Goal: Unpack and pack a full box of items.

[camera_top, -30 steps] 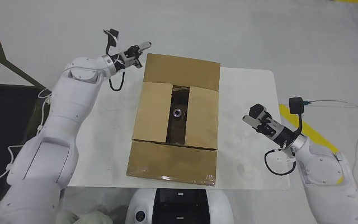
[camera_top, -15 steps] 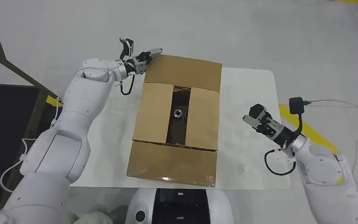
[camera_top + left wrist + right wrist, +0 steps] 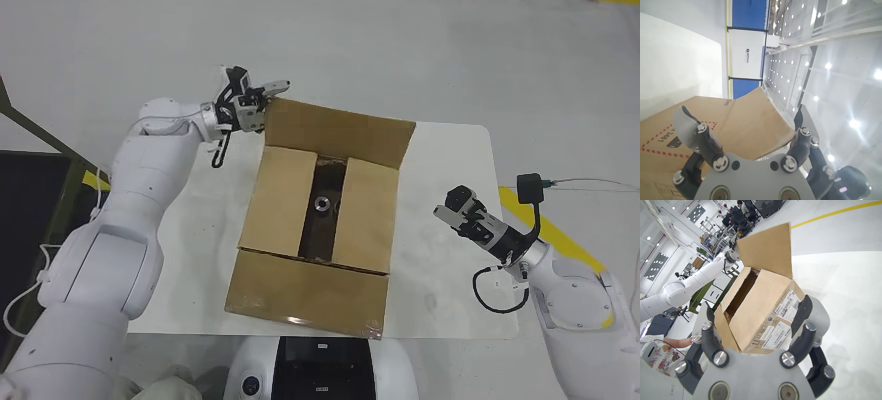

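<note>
Over at the box's [image 3: 280,200] eleven o'clock corner, the left gripper [image 3: 265,100] has its fingers released and spread around the corner of the raised far flap [image 3: 340,130]. The box stands mid-desk [image 3: 440,180], with a small round item [image 3: 318,203] showing in its gap. At three o'clock the right gripper [image 3: 450,203] hovers, fingers released.

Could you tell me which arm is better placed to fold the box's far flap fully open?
Likely left. The left gripper is at a corner of the raised far flap; the right gripper hangs open over the table, apart from the box.
</note>
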Action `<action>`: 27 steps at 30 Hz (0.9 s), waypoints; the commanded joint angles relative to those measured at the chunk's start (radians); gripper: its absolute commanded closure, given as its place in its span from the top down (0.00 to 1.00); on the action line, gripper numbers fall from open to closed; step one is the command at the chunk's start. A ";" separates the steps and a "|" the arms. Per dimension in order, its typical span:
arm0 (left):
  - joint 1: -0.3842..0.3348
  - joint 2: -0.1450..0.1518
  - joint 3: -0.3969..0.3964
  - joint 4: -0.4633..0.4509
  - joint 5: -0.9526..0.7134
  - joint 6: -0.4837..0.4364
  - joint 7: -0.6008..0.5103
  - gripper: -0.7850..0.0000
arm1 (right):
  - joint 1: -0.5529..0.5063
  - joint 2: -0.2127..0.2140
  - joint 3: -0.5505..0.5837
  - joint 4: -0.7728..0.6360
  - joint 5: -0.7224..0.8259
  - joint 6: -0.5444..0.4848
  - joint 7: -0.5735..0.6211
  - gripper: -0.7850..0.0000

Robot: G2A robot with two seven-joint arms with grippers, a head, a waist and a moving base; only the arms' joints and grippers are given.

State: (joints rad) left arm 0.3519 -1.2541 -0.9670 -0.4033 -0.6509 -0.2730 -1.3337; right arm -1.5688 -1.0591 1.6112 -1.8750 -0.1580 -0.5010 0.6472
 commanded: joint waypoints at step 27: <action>0.104 0.074 -0.110 -0.241 -0.156 0.010 -0.202 1.00 | 0.000 0.000 0.000 0.000 0.000 0.000 0.000 1.00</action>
State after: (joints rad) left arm 0.4477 -1.1859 -1.0752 -0.6324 -0.8033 -0.2650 -1.5359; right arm -1.5688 -1.0591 1.6112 -1.8750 -0.1580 -0.5010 0.6472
